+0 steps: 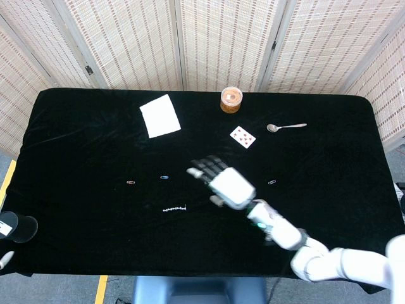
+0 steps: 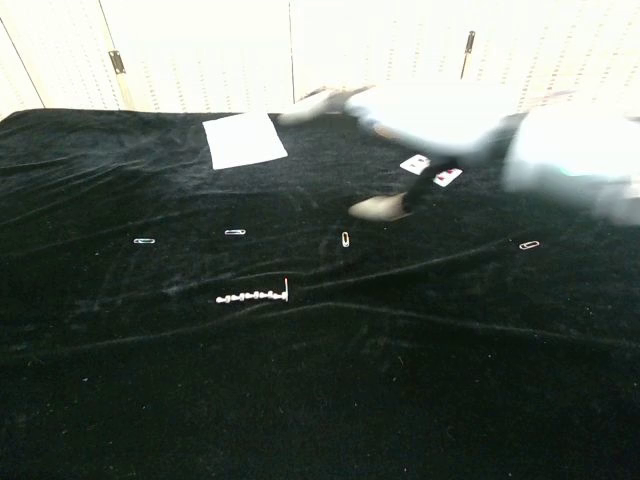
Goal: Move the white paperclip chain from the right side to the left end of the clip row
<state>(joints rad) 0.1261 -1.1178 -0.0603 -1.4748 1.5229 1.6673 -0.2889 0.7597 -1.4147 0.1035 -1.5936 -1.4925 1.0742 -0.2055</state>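
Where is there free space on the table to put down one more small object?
Bare cloth lies left of the white paper, and along the near edge below the white paperclip chain. It is crowded around the playing card, spoon and right hand.

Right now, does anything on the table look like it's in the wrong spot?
Yes. The white paperclip chain lies by itself in front of the row of clips, not in line with them. The right hand is lifted, holding nothing.

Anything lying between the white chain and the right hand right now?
No. In the head view only bare black cloth separates the white paperclip chain from the right hand; the blue clip sits farther back, off that line.
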